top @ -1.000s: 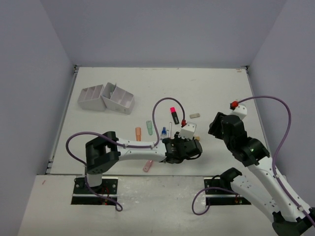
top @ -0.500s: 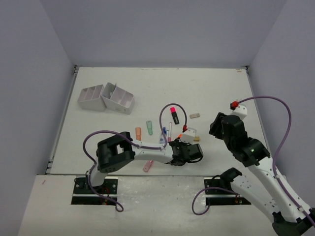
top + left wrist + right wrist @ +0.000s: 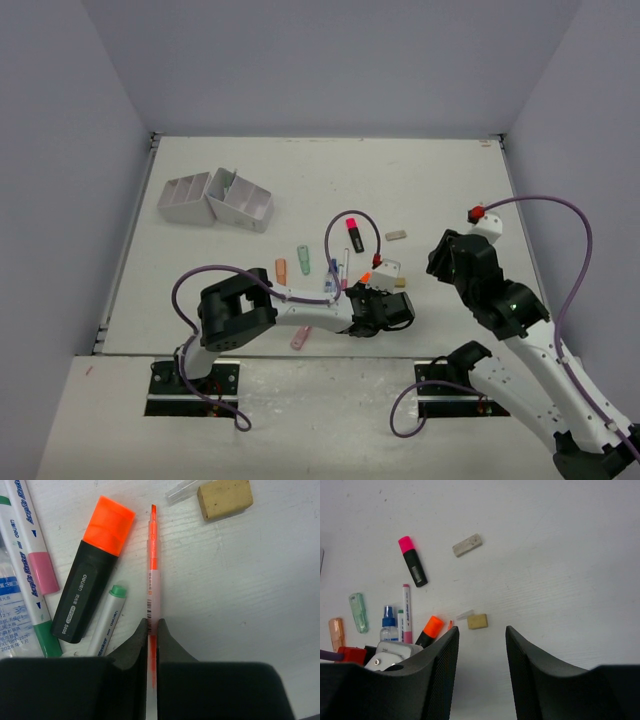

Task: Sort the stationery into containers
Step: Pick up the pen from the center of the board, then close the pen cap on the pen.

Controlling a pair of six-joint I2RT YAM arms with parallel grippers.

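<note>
A lab test cell: plain walls point(image 3: 330, 60), white table point(image 3: 430, 180).

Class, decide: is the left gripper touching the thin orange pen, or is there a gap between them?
Touching. The left wrist view shows the left gripper with both fingers pressed against the thin orange pen, no gap either side.

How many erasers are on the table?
2. A tan eraser near the orange pen; a greyer eraser right of the pink-capped highlighter. More may hide under the left arm.

Orange pen point(image 3: 153, 555); tan eraser point(image 3: 225, 498)
</note>
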